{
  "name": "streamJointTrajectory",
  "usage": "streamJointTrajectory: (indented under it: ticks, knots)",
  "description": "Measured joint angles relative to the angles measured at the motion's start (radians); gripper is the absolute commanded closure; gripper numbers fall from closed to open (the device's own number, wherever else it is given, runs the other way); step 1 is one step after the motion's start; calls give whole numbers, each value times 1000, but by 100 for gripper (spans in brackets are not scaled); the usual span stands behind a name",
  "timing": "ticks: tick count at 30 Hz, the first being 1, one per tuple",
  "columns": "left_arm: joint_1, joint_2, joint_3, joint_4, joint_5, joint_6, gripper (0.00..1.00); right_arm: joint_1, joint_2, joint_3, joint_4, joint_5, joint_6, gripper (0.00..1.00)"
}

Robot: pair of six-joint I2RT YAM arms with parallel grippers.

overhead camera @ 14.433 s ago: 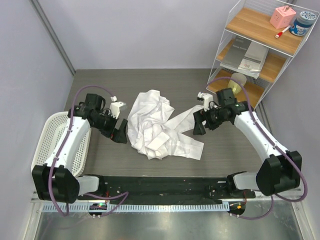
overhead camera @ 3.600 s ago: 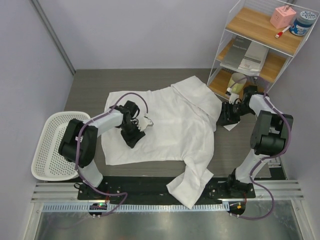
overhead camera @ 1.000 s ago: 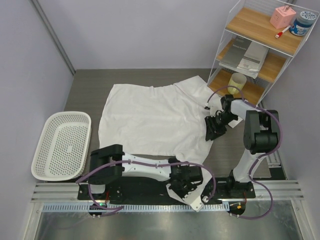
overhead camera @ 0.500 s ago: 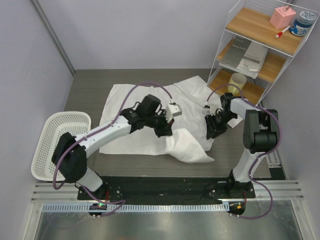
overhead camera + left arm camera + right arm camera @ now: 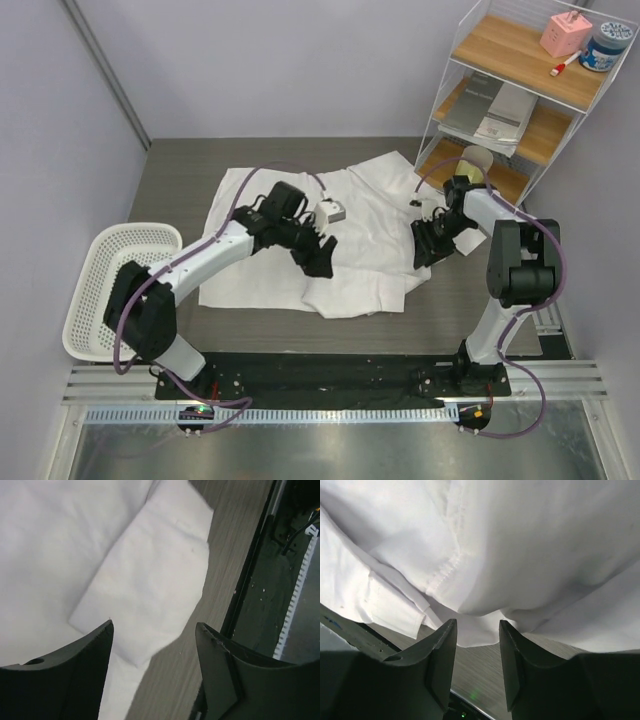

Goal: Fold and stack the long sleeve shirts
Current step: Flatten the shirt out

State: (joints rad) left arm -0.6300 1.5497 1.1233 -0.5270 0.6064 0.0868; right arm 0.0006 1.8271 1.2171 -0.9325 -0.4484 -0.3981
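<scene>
There is one shirt (image 5: 350,230) on one table (image 5: 190,170), with one basket (image 5: 90,300) and two arms, one ending in the left gripper (image 5: 318,258) and one in the right gripper (image 5: 428,246), each with two dark fingers (image 5: 65,680). One rack (image 5: 505,45) has three wooden shelves (image 5: 545,135). They carry one pink box (image 5: 565,33), one jar (image 5: 607,47), one pen (image 5: 563,66), two booklets (image 5: 500,112) and one cup (image 5: 478,160).

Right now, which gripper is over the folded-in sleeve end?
The left gripper: its open jaws hang above the sleeve end lying at the near side of the shirt. The right gripper is at the shirt's right edge instead.
</scene>
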Motion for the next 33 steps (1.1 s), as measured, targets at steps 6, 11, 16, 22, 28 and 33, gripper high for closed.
streamJointTrajectory:
  ticks: [6,11,16,22,28,33]
  knots:
    - [-179,158,351,-90,26,314,32,0,-48,18,-35,-40,8,55]
    - [-272,454,566,-184,47,514,31,0,-50,32,-36,-79,38,56]
    - [-270,646,642,-241,42,607,35,0,-35,32,-30,-98,67,61]
    - [-271,682,645,-238,3,642,74,0,1,12,-12,-94,80,73]
    - [-272,629,551,-178,-46,645,100,0,29,-39,5,-60,79,75]
    - [-245,553,525,-158,-62,570,100,0,47,-58,24,-35,75,75]
